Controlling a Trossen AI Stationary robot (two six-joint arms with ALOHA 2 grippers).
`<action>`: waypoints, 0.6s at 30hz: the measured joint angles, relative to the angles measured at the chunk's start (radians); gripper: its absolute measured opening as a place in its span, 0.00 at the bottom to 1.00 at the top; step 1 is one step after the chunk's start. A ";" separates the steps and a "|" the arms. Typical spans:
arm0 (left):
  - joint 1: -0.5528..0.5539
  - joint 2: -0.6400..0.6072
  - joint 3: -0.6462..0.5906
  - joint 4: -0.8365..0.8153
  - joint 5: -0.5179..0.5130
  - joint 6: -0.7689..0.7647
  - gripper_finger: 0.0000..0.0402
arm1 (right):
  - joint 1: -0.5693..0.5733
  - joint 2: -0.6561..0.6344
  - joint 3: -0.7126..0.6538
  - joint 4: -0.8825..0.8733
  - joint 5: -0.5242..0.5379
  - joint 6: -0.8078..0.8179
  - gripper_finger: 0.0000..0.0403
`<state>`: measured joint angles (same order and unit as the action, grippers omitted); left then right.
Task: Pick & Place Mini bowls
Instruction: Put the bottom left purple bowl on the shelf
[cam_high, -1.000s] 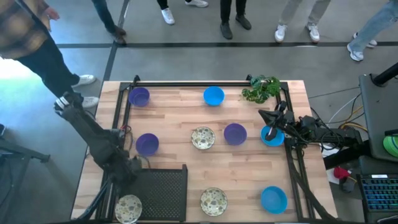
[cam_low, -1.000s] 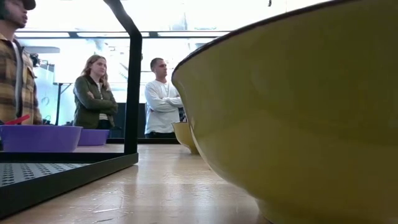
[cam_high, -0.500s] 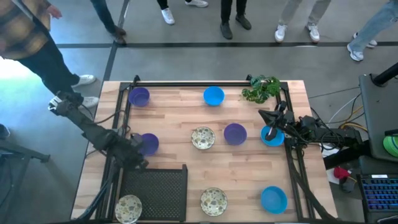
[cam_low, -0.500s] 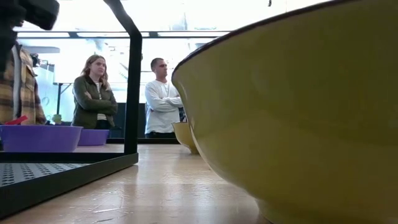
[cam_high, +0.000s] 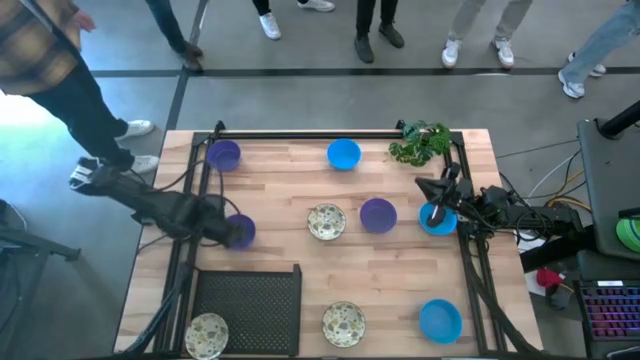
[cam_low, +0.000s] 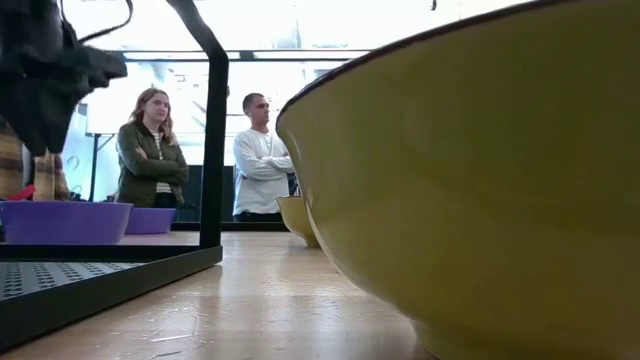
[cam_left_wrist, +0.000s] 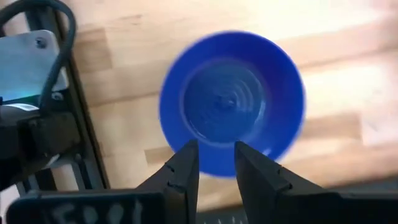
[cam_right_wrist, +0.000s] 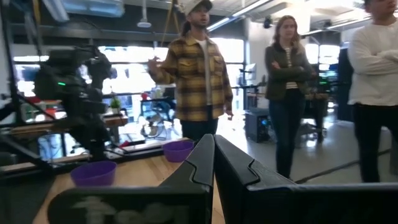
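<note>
Wooden table (cam_high: 290, 255) with mini bowls (cam_high: 326, 222), onlookers (cam_low: 150, 160) beyond.

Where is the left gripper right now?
In the high view the left gripper hovers, fingers apart, over the purple bowl at the table's left side, above the black perforated tray.

Three mini bowls are bright blue (cam_high: 343, 154), three purple (cam_high: 378, 214), and three cream with greenish speckles (cam_high: 326, 222). The table (cam_high: 290, 190) is pale wood, its frame (cam_high: 310, 134) black, the perforated mat (cam_high: 248, 312) black, the plant (cam_high: 420, 142) green.
</note>
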<state>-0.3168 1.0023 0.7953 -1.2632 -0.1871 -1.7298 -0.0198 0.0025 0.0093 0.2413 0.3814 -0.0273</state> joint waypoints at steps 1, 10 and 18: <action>0.015 0.000 -0.010 0.004 0.000 0.004 0.23 | 0.000 0.000 0.000 0.000 -0.018 0.009 0.02; 0.071 0.000 -0.053 0.023 0.002 0.034 0.23 | 0.000 0.023 0.064 -0.096 -0.168 0.110 0.02; 0.074 0.000 -0.073 0.027 -0.006 0.016 0.23 | 0.000 0.211 0.302 -0.443 -0.179 0.167 0.02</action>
<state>-0.2432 1.0027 0.7223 -1.2361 -0.1935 -1.7135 -0.0196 0.2139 0.3112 -0.2022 0.2021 0.1397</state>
